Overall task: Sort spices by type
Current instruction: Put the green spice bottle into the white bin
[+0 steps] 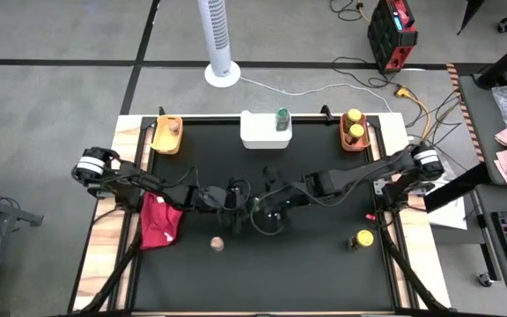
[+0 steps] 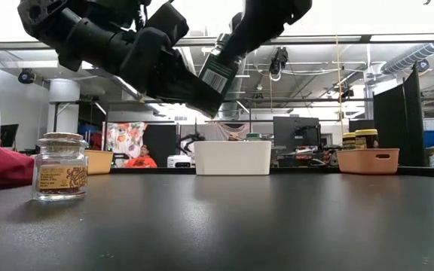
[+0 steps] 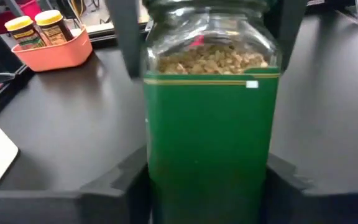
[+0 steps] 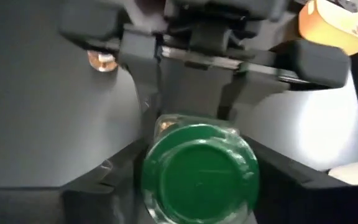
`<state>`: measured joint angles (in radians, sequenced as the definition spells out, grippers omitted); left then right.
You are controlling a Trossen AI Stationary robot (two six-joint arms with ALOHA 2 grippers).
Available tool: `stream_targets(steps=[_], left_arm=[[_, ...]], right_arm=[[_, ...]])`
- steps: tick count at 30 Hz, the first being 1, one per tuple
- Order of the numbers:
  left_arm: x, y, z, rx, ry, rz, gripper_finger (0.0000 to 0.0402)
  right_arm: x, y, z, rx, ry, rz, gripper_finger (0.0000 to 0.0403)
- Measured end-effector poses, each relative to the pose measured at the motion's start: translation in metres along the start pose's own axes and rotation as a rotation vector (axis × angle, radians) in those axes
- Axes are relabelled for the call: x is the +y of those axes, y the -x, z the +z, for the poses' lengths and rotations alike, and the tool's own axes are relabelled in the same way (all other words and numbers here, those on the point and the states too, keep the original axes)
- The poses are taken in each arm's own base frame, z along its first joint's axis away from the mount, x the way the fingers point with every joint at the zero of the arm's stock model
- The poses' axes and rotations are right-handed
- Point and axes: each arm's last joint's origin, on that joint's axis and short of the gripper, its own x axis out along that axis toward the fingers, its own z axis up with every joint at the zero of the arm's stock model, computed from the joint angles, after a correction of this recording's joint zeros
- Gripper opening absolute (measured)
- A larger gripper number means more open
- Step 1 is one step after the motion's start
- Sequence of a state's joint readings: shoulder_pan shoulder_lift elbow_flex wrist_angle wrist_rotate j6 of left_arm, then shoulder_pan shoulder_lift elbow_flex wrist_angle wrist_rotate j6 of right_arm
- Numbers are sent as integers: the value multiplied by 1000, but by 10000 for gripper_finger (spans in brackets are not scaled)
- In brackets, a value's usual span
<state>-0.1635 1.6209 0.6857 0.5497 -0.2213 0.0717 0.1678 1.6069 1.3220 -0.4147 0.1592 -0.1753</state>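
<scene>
- Mid-counter [image 1: 324, 264], both claws meet on one green-labelled jar [image 3: 210, 124], held off the surface (a handover, I judge).
- Left claw [image 3: 207, 186] is clamped on the jar's body; right claw [image 4: 197, 180] grips at the green lid [image 4: 197, 171].
- The jar's long axis runs between the two claws, lid end toward the right arm.
- White tray [image 1: 265, 132], already holding a green-lidded jar [image 1: 282, 118], lies at the far edge, roughly centred between the arms.
- Loose on the counter: brown-lidded jar [image 1: 217, 244], yellow-lidded jar [image 1: 363, 239].
</scene>
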Motion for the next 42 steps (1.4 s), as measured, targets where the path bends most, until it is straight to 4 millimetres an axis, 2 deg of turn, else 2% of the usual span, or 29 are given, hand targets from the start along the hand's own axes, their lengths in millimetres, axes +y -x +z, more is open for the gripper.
stream_targets(steps=[1, 4, 8, 14, 20, 25, 28, 34, 42], left_arm=[[0, 0, 0, 1, -6, 1, 173], [0, 0, 0, 1, -18, 2, 173], [1, 1, 1, -14, -16, 28, 173], [-1, 14, 6, -144, -10, 62, 173], [-1, 41, -5, -297, 23, 56, 173], [2, 58, -14, -420, 58, 61, 173], [2, 60, -15, -446, 55, 66, 173], [1, 56, -11, -437, 28, 68, 173], [1, 52, -7, -441, 8, 73, 173]], right_arm=[[-1, 2, 1, -8, -8, -1, 237], [-2, 8, 3, -25, -27, -3, 270], [-3, 16, 4, -29, -53, -3, 289], [-6, 40, -2, -53, -108, -8, 277], [-6, 60, -19, -183, -143, -50, 251], [-1, 55, -31, -398, -154, -79, 238], [0, 47, -33, -496, -153, -96, 235], [1, 30, -22, -644, -137, -149, 248], [0, 16, -2, -673, -137, -148, 283]])
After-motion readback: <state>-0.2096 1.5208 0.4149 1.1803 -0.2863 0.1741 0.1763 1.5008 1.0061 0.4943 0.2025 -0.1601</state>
